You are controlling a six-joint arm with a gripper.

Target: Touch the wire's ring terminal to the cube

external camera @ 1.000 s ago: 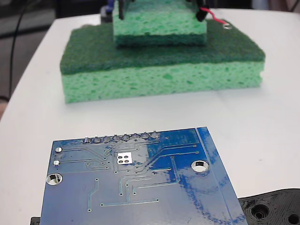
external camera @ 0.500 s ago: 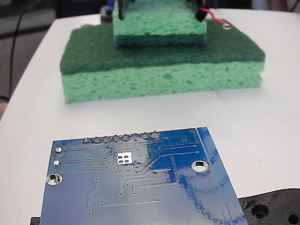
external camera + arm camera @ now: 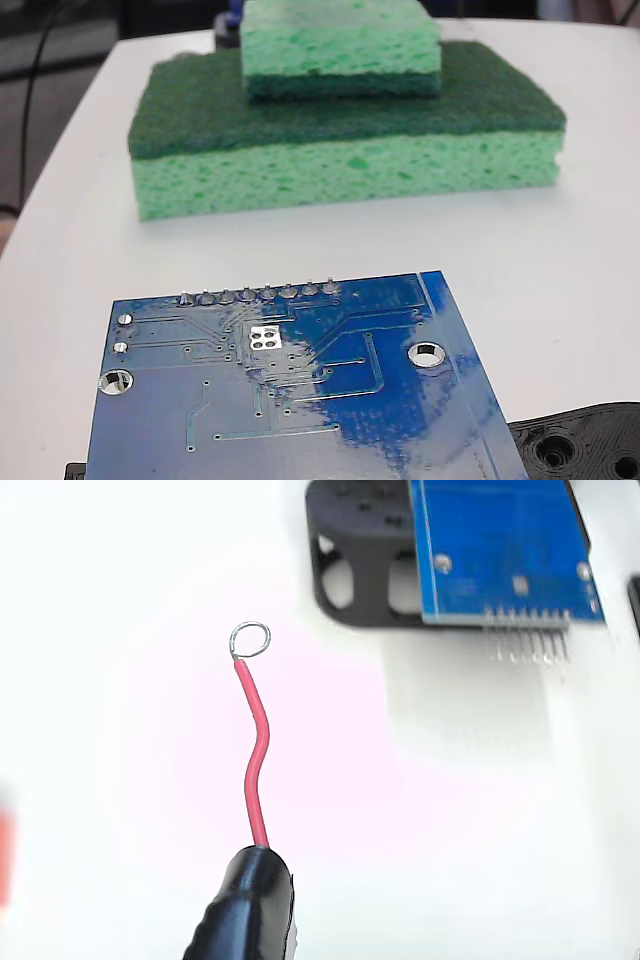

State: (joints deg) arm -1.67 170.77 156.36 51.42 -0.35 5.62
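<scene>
Having left sponge stack (image 3: 340,60), wire (image 3: 256,750) over bare table (image 3: 120,730); pincer state unclear.

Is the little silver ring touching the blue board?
No. In the wrist view the ring terminal hangs over bare white table, apart from the circuit board.

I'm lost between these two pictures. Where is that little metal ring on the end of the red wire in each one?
Fixed view: the ring terminal is not in it; only the stacked green sponges and the board show.
Wrist view: the ring terminal sits upper left of centre, tipping the red wire that rises from the black plug, over bare white table.
Shared landmark: the blue circuit board, low in the fixed view, top right in the wrist view.
</scene>
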